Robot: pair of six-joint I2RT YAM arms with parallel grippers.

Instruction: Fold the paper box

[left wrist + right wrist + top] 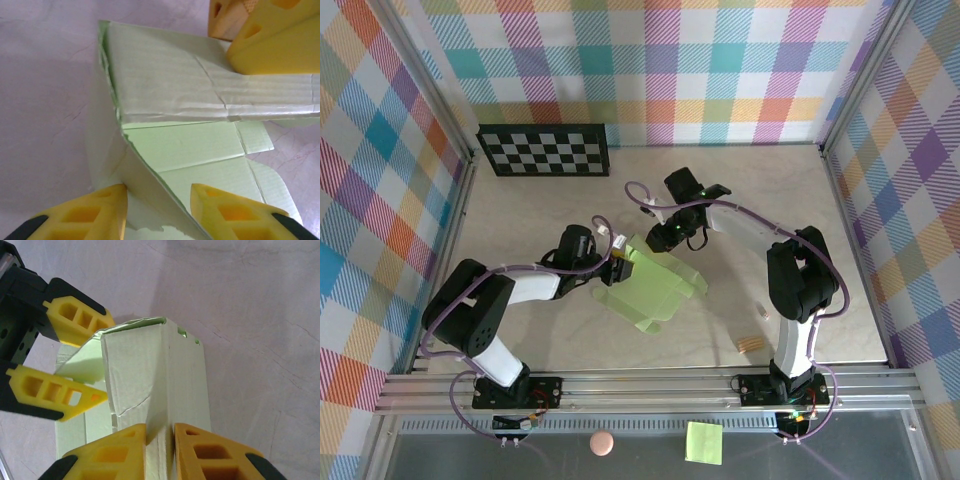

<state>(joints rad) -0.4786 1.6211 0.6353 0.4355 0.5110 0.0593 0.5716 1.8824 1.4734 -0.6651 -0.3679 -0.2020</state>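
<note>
Near the middle of the tabletop (520, 220), slightly toward its near edge and between the two arms, lies the box (655, 290), a pale lime-green card cut-out. Part of it is flat and part is raised into a standing wall. The right end effector (160, 427) has its jaws almost together, pinching the top of a doubled upright panel of the box (170, 370). The left end effector (157, 190) has its jaws partly apart, straddling the slanted edge of a raised flap without pressing it, so it seems to hold nothing. The step in hand looks like standing a side wall up along its crease. To do it well, the right should probably hold the wall firm and vertical while the left closes low on the flap, close to the scored line, and turns it along that line instead of pulling. The card is thin and one panel already shows a bent wrinkle across it, so a gentle, square pinch matters. No brand, label or readable writing appears on the box. A black-and-white checkerboard (545, 150) stands at the far edge toward the left corner.
</note>
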